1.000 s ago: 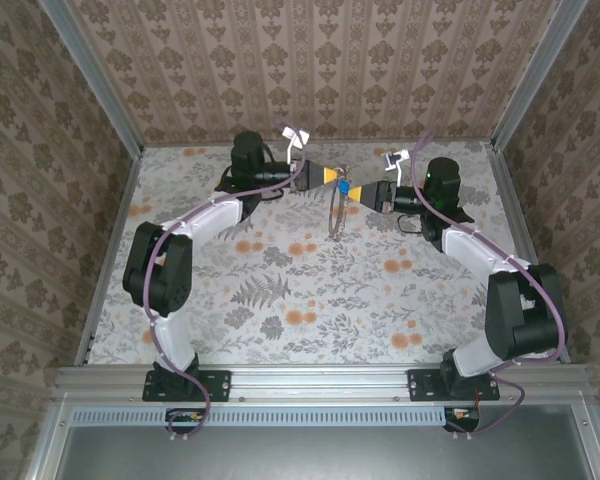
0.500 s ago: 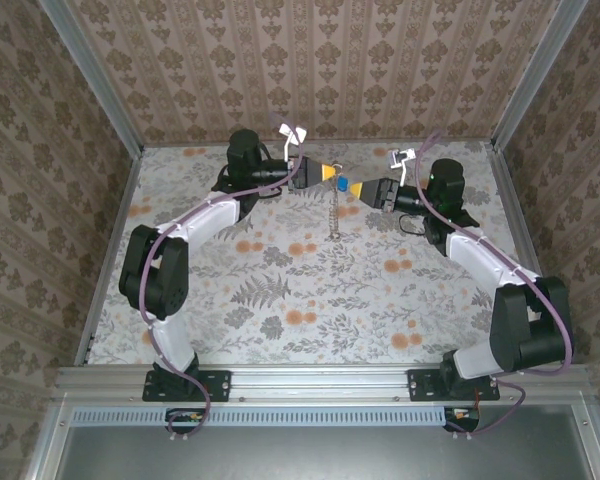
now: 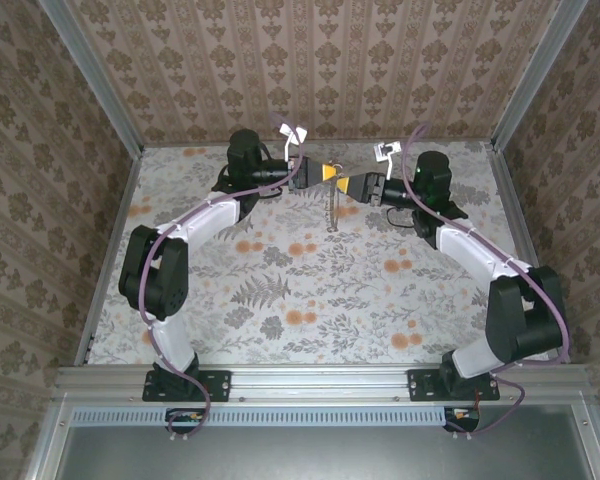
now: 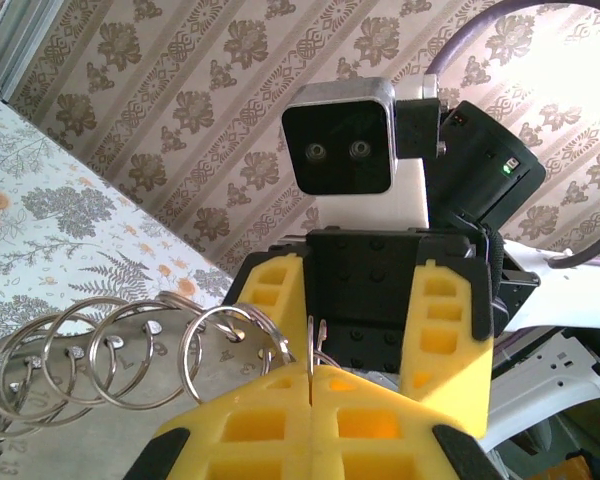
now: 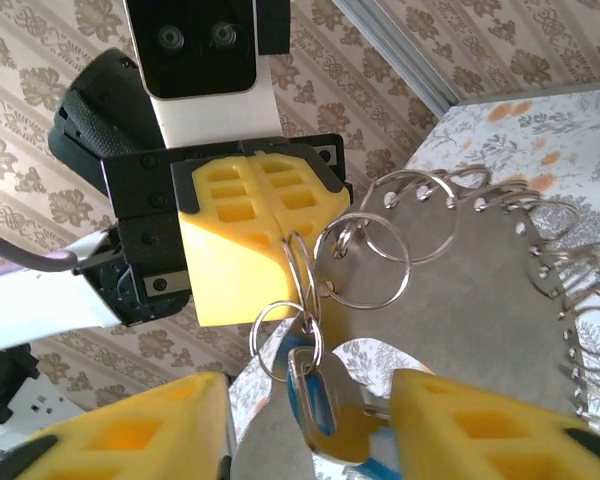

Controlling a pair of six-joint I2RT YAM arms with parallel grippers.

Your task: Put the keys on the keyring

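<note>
Your left gripper (image 4: 310,378) has its yellow fingers squeezed tight together. They pinch a thin metal ring of the keyring (image 5: 300,270) right at their tips. Your right gripper (image 5: 310,392) is let go, with its two yellow fingers standing apart. The key (image 5: 330,420) sits in the gap between those fingers. It is shiny metal with a bit of bright blue on it. There is clear space between the key and one of the fingers. On the other side you cannot tell if the finger touches the key. The key hangs from the keyring, just below the tips of your left fingers. The two grippers face each other, tip to tip and very near. From the pinched ring, a flat metal plate with rings (image 4: 100,355) runs away to one side of your left fingers. It has many round wire loops, fixed one after the other along its edge. From the camera up above, the plate hangs down from the fingertips toward the table (image 3: 310,290). You cannot tell if its end touches the table. The table has a flower and leaf pattern on it. Behind both grippers stands a brown wall (image 3: 320,60) with a pattern.
</note>
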